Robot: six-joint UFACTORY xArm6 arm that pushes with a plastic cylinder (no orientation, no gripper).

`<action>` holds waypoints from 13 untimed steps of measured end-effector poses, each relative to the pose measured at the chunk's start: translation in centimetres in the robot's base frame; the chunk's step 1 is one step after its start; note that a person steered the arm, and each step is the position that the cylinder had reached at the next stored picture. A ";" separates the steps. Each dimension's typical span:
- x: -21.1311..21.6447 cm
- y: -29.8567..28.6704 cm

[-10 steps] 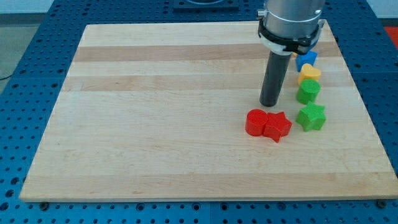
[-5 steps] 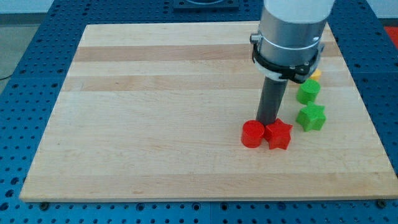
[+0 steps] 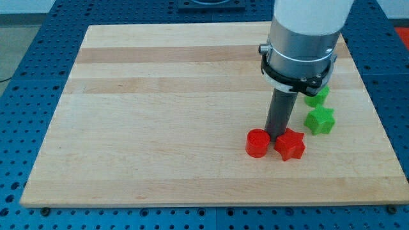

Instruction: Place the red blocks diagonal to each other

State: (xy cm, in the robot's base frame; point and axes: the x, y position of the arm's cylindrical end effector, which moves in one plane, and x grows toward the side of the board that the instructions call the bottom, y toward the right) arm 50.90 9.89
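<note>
Near the view's lower right of the light wooden desk (image 3: 160, 115), the red plastic cylinder block (image 3: 257, 142) and the red plastic star block (image 3: 290, 144) sit side by side, a narrow gap between them, star slightly lower. My tip (image 3: 277, 135), the lower end of the straight dark rod under the grey arm housing (image 3: 301, 38), stands just above that gap, close against both; no claw on this rig, so no claw state to tell. Right of the rod: a green plastic star block (image 3: 319, 120), and above it a second green block (image 3: 317, 96), half hidden, shape unclear.
</note>
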 end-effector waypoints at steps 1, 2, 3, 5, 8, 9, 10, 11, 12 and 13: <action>-3.5 -2.4; -2.9 -4.6; 0.9 -4.6; 6.3 -4.5; 1.8 -6.6; 1.8 -6.6; 0.9 -6.6; -0.4 -5.0; 2.4 -5.0; 4.6 -5.0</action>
State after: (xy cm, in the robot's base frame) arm 55.53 4.87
